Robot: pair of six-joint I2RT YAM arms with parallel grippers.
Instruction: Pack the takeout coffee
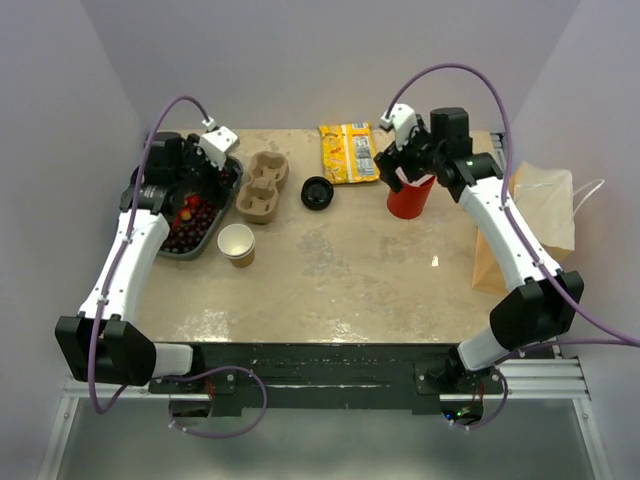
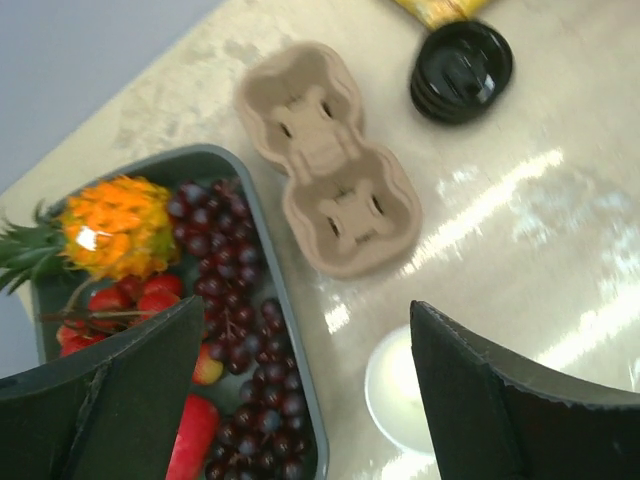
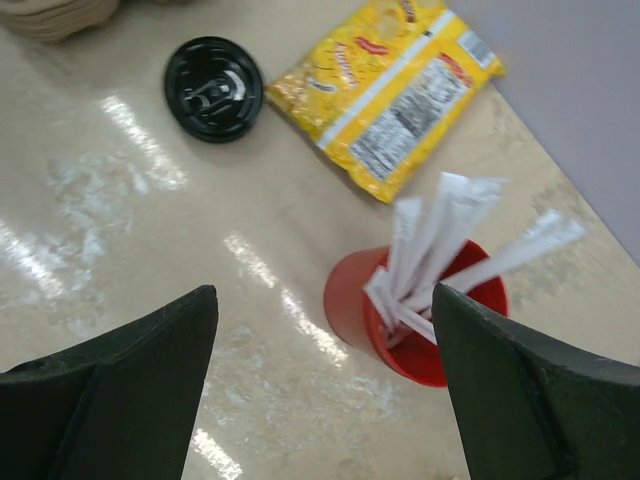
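- Coffee status: no lidded takeout coffee that I can make out in any view, so its place relative to either gripper can't be told.
- Closest parts: lidless paper cup [image 1: 236, 243], white inside, upright on the table [image 1: 340, 290] just beside the fruit tray [image 2: 200, 153]; loose black lid [image 1: 317, 192] flat on the table, well apart from that cup.
- Left gripper [image 2: 308, 312]: fingers spread wide, nothing between them, up over the tray's right edge. Paper cup sits below and near its right finger, not touching. Lid off toward the far right in the wrist view.
- Right gripper [image 3: 322, 295]: fingers spread wide, holding nothing, above a red cup [image 3: 350, 310] full of wrapped straws [image 3: 440, 230]. Lid lies on its left, apart.
- Cardboard two-cup carrier [image 1: 261, 186]: between tray and lid, both wells unfilled.
- Yellow snack bag [image 1: 348, 152]: flat at the far edge, near the lid and the red cup.
- Brown paper bag [image 1: 535, 225]: at the table's right side, beside the right arm.
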